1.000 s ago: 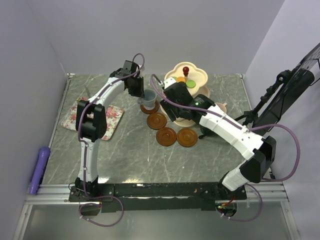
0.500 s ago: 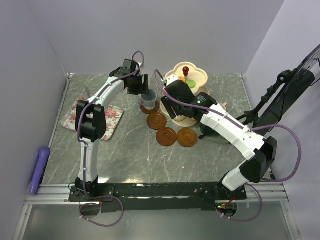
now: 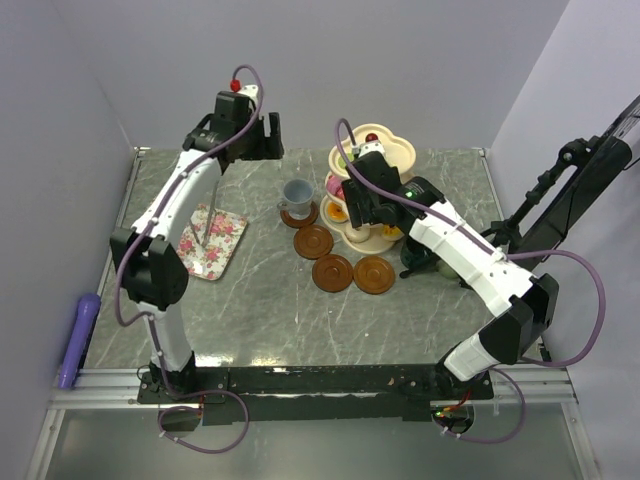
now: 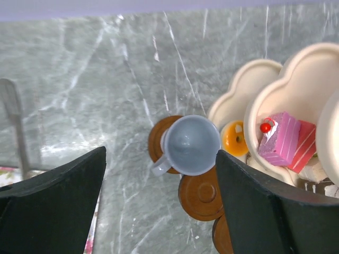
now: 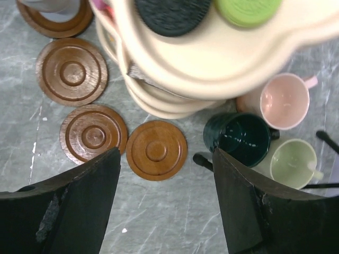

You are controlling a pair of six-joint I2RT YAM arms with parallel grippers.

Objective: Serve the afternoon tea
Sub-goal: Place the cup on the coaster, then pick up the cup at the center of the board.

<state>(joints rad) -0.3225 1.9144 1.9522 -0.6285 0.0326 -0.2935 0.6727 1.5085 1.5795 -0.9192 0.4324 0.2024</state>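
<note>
The left claw [image 4: 160,153] is hanging wide open above the table [image 4: 106,79], gripping nothing. Below it the grey-blue mug [image 4: 190,144] is sitting upright on a brown saucer [image 4: 155,142], just beside the cream stand [image 4: 296,84]. The right claw [image 5: 165,152] is also gaping, released, hovering over three bare saucers [image 5: 71,71] at the stand's foot. The pink mug [image 5: 286,100], dark green mug [image 5: 238,135] and light green mug [image 5: 294,163] are hanging together on a black rack beside the stand, whose tiers are carrying small cakes [image 4: 283,138].
</note>
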